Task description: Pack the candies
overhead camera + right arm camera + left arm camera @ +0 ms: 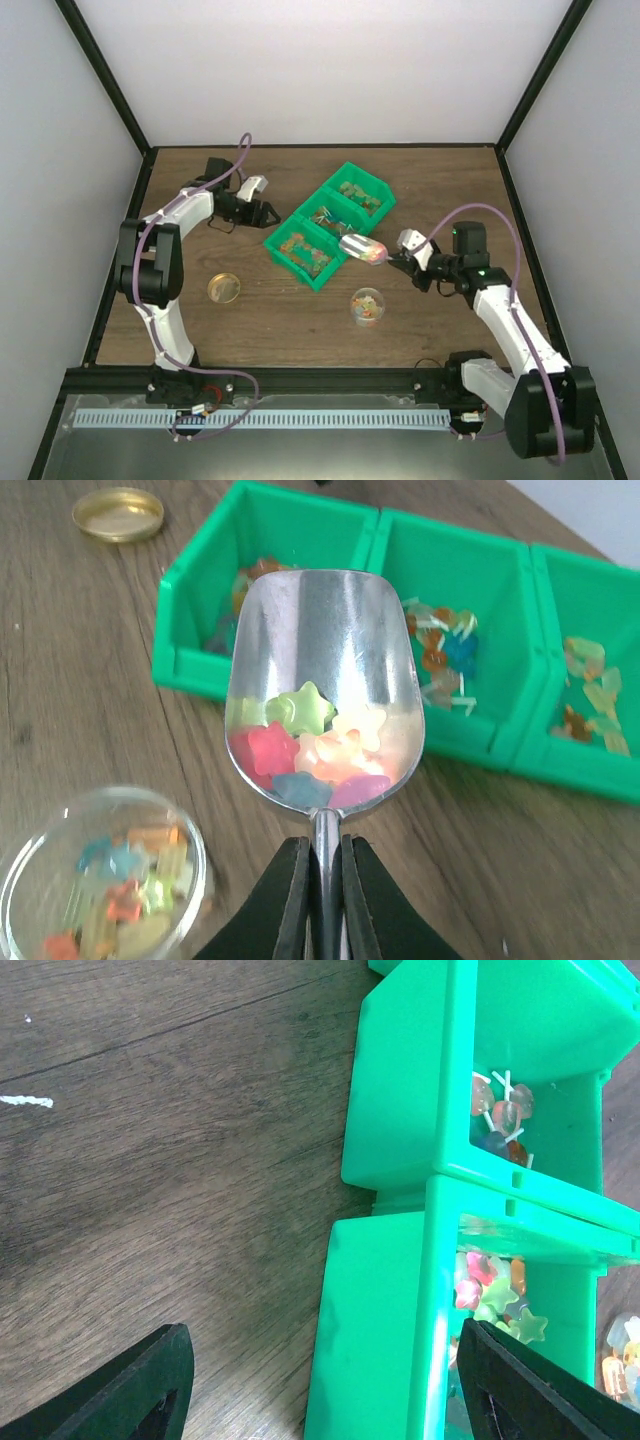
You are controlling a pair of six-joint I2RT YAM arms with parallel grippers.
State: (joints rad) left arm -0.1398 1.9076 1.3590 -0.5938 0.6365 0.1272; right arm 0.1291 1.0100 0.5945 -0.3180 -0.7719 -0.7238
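The right arm (505, 305) holds the metal scoop (322, 630) level above the bench (290, 335), the right jaws pinching its thin handle from both sides. A small heap of star-shaped candies (310, 748), green, red, pale yellow, blue and pink, lies in the handle end of its bowl. From above, the scoop hangs just right of the nearest compartment of the green bins (190, 665) and just beyond the clear jar (150, 798), which stands on the bench with more mixed sweets in it. The three bins sit in a row running from near left to far right, each with sweets inside. A gold lid (118, 513) lies flat on the bench, well to the left of the jar. The left arm (185, 205) reaches to the left side of the bins; the left jaws are spread wide, with the bin's outer wall showing between the two fingers (130, 1390). Whether they touch it I cannot tell.
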